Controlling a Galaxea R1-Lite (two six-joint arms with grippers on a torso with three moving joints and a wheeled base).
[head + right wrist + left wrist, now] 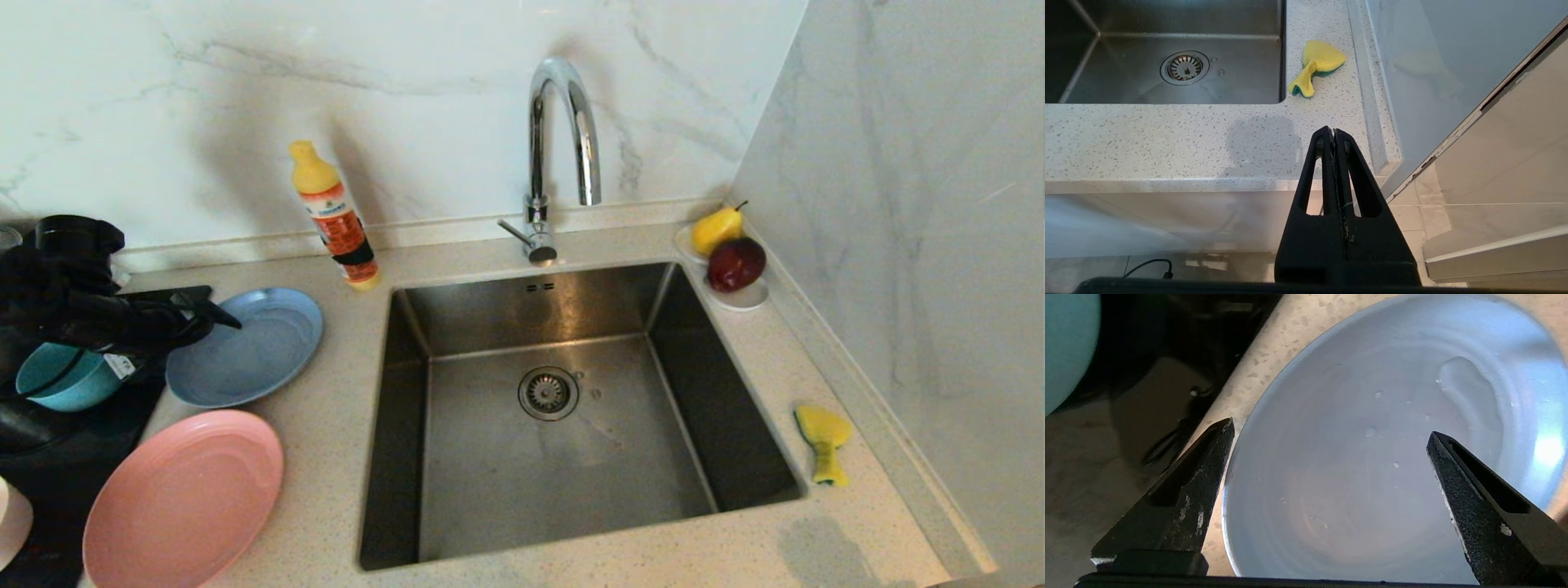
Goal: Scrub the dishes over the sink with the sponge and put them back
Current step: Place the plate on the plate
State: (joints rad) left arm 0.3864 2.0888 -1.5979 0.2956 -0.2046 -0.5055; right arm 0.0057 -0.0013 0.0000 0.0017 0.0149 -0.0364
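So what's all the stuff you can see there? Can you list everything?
sink: one, steel, middle of the counter, nothing in it
tap: one, shiny chrome, behind the sink
grey-blue plate: one, on the counter left of the sink
pink plate: one, nearer than the blue plate
teal bowl: one, far left, partly behind the arm
soap bottle: one, yellow and orange, by the wall
sponge: one, yellow, counter right of the sink
saucers: two, white, back right corner, one holding a yellow pear and one a dark red apple
left gripper: black, open over the blue plate
right gripper: black, shut, before the counter's front edge
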